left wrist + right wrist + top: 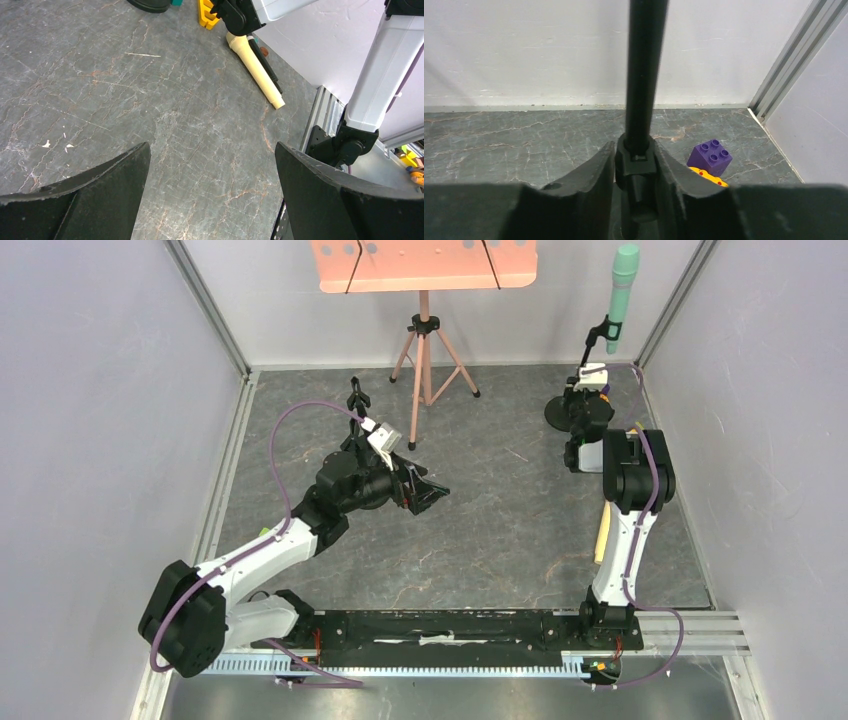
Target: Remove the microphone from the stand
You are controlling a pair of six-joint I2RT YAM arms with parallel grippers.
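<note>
The microphone (624,295), pale green, sits in the clip at the top of the stand (644,75), head up and leaning a little. It has not been taken out yet. The stand's black pole rises from a round base on the surface (500,530), close to the back right corner.

Low on the stand, the right gripper (636,165) is closing its jaws on the collar partway up the pole, pressing it from both sides. Just right of the stand's foot, the right wrist view shows a purple block (710,155) touching a yellow block (706,176). A cream cylinder (255,67) lies flat on the arms' side of the stand.

Well to the left of the stand, the left gripper (210,200) hovers over the bare surface with its jaws spread wide and holding nothing.

The step in hand looks like bracing: 1 arm steadies the stand while the other is free. The next move likely calls for the right gripper to bring the stand forward and toward the middle, the microphone still in its clip, while the left gripper stays empty on its side. The clip sits high, so the reach may be awkward.
</note>
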